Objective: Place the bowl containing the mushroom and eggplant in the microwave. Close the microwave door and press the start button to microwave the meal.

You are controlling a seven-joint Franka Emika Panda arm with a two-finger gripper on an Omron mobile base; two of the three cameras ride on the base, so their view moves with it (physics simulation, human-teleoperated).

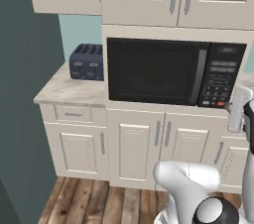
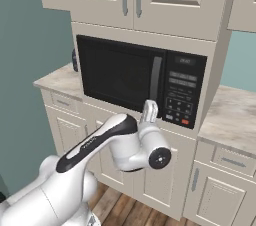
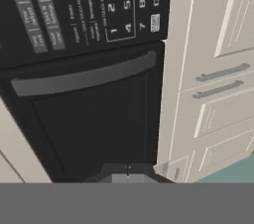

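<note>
I had the microwave [image 1: 176, 72] in the cabinet with the microwave door [image 1: 156, 71] shut flat, so I judged the bowl was inside. The gripper [image 2: 149, 110] hung just before the lower front, near the keypad panel [image 2: 183, 91]. The red start button [image 2: 185, 121] lay just to the gripper's right. Its fingers were together.

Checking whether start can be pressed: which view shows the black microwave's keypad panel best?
The right base view: the keypad panel is whole, upright, with its red button. The left base view shows it smaller, the arm at its lower corner. The hand view shows part, rolled sideways.
</note>
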